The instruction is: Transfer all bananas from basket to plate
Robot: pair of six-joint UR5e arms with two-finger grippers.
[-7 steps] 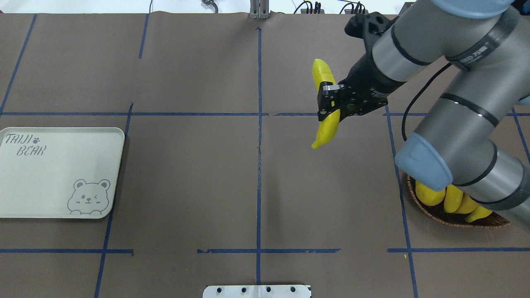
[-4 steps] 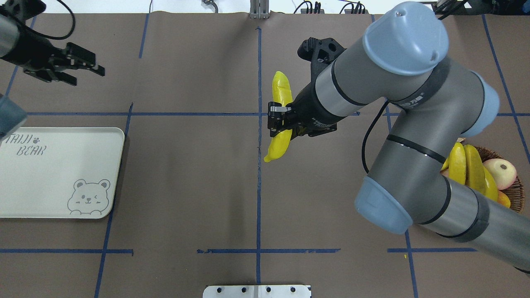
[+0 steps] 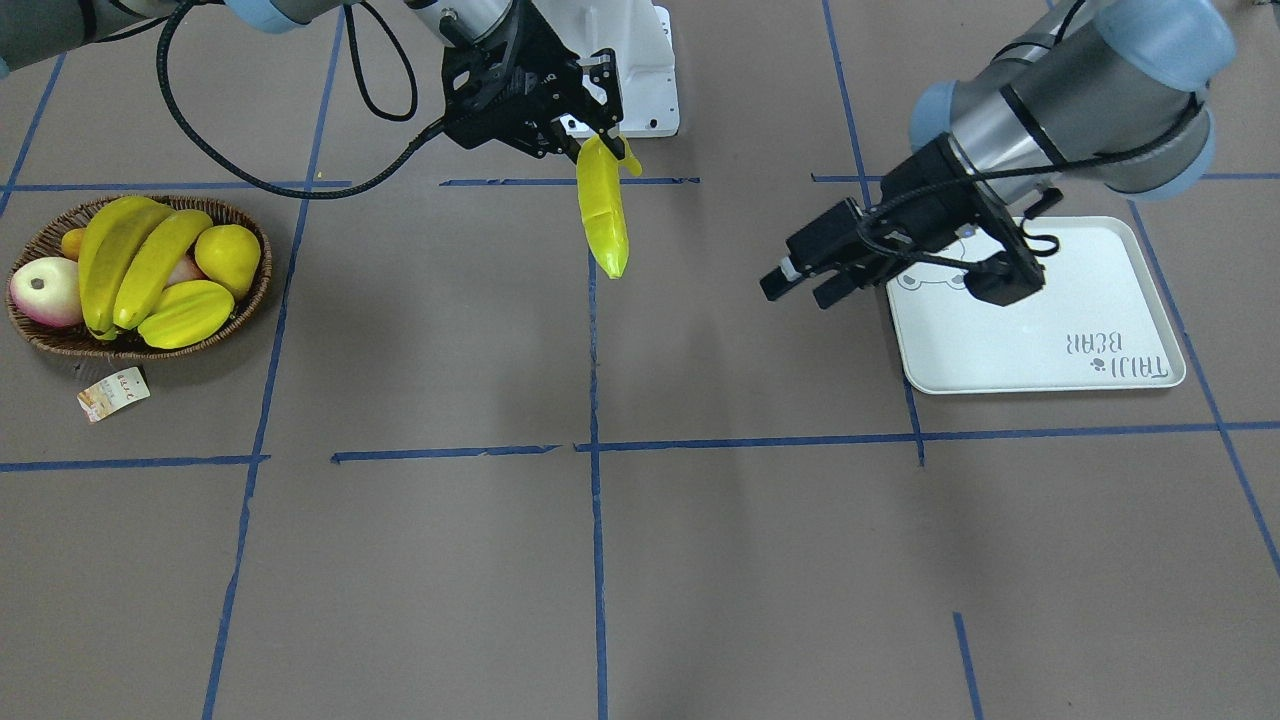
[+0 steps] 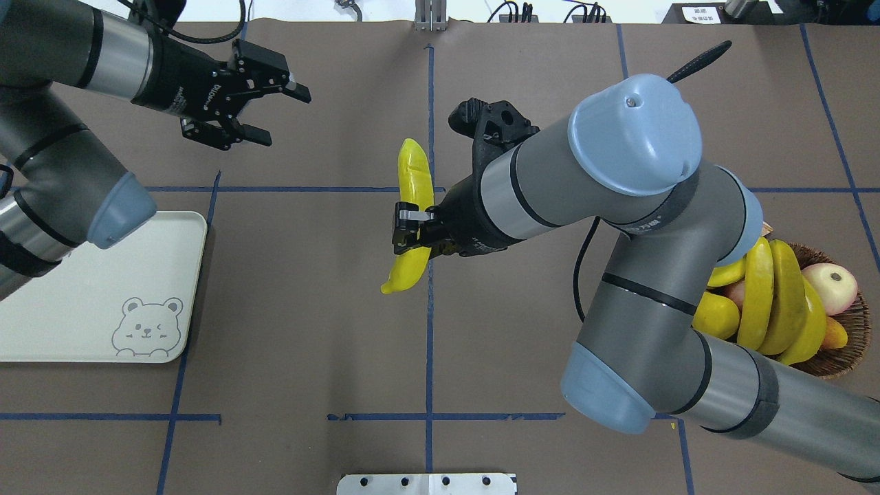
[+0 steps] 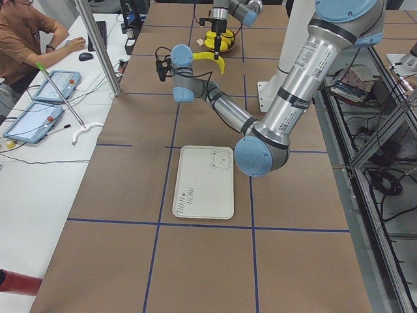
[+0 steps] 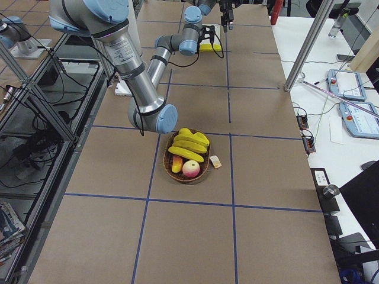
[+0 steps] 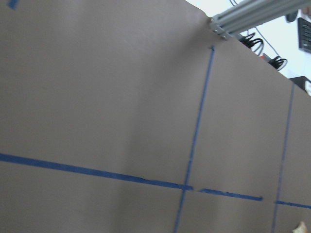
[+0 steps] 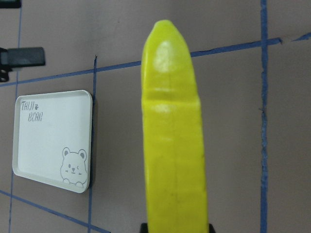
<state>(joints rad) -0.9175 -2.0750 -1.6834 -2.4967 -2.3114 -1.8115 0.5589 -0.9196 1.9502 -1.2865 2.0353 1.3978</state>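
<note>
My right gripper (image 4: 412,234) is shut on a yellow banana (image 4: 411,213) and holds it in the air over the table's centre line. The banana also shows in the front view (image 3: 603,215) and fills the right wrist view (image 8: 172,145). My left gripper (image 4: 287,118) is open and empty, in the air to the banana's left. The plate holds nothing. The wicker basket (image 4: 842,344) at the right holds three more bananas (image 4: 770,295) among other fruit, clearer in the front view (image 3: 130,260).
The basket also holds a pale red apple (image 4: 830,287), a yellow starfruit (image 3: 188,312) and a yellow pear (image 3: 228,258). A paper tag (image 3: 113,392) lies by the basket. My right arm's elbow (image 4: 639,137) hangs over the table's right half.
My right gripper has carried the banana leftward from the right half to the centre line. My left arm has come into view and moved right, gripper open.
</note>
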